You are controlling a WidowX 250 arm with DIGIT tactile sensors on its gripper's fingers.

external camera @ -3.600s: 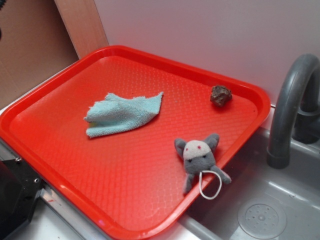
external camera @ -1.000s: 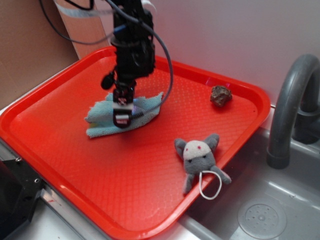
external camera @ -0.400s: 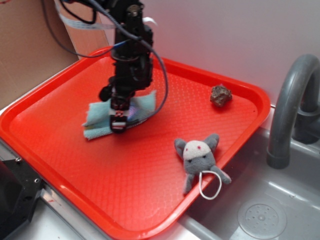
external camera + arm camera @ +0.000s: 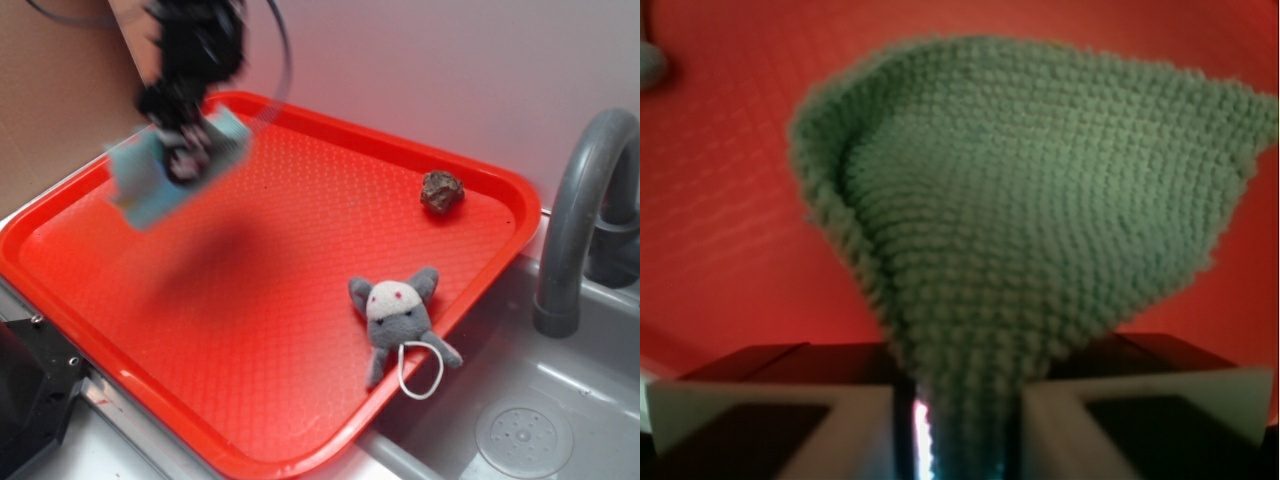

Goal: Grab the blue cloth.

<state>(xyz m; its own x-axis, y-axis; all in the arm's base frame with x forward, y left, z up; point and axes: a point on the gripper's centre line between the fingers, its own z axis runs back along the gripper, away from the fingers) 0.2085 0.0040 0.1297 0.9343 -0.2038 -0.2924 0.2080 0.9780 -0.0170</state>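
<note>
Blue cloth (image 4: 1040, 200) is pinched by a gathered fold between the fingers (image 4: 840, 420), which are clamped on it; the rest fans out beyond them. In the exterior view, gripper (image 4: 185, 155) and cloth sit blurred at upper left, clear above the red tray (image 4: 300, 300). Grey plush mouse (image 4: 400, 315) and brown lump (image 4: 441, 190) lie well apart, right side.

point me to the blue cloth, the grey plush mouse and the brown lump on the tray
Light blue terry cloth (image 4: 140, 185): exterior view, on its hanging lower part, blurred.
Grey plush mouse with white face (image 4: 397, 312): exterior view, on its face.
Small brown lumpy object (image 4: 441, 190): exterior view, on its middle.
</note>
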